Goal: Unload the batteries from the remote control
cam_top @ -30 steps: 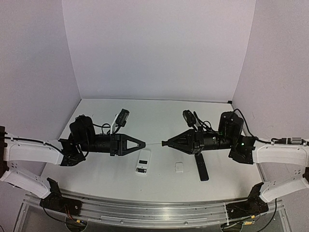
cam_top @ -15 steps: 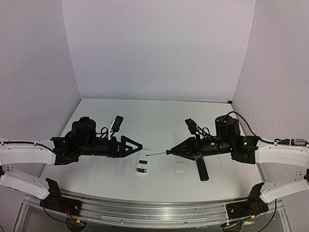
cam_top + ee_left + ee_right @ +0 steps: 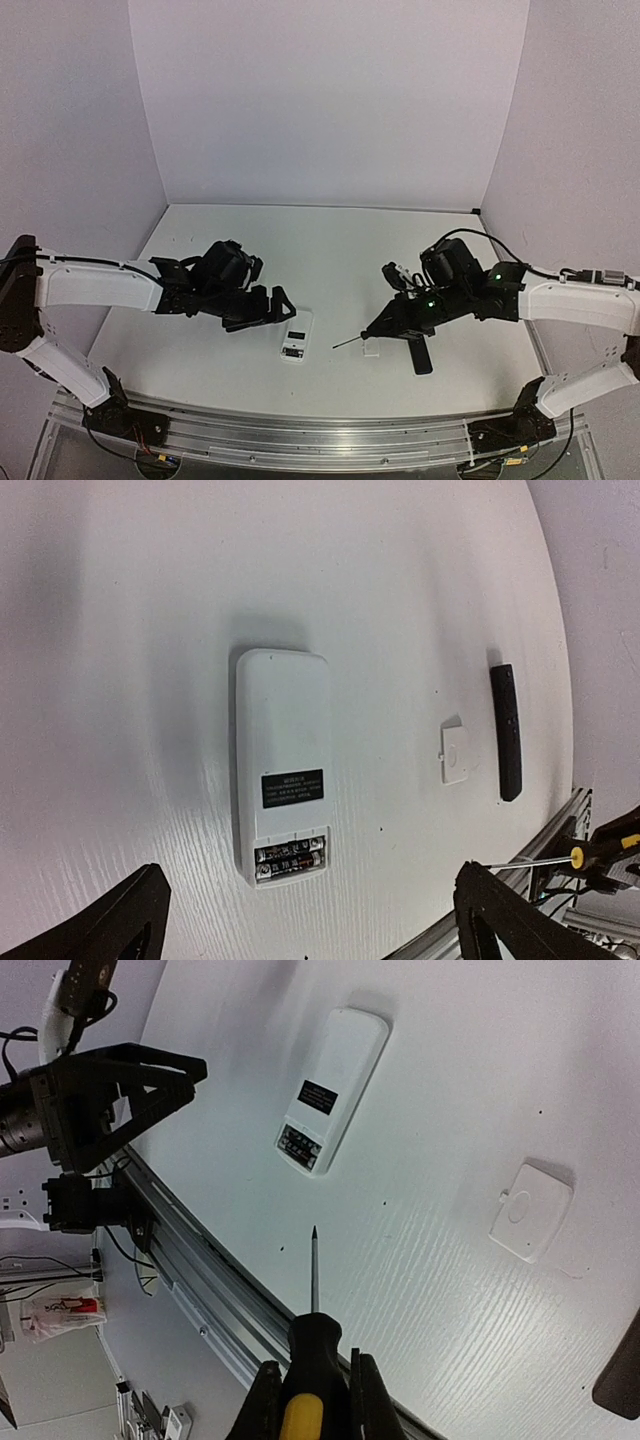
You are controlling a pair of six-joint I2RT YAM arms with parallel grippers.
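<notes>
Hovering over white remote [image 3: 283, 750], L gripper [image 3: 280, 305] has jaws spread wide, nothing held. Batteries [image 3: 290, 858] sit in its open bay, near end. R gripper [image 3: 312, 1365] pinches screwdriver [image 3: 314, 1335] handle; tip near that bay, not touching. Cover [image 3: 530, 1210] lies beside black remote [image 3: 506, 730].

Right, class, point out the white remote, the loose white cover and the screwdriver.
white remote [image 3: 282, 750], left wrist view, its back above the label
white cover [image 3: 457, 752], left wrist view, its centre
screwdriver [image 3: 312, 1345], right wrist view, its black handle
</notes>
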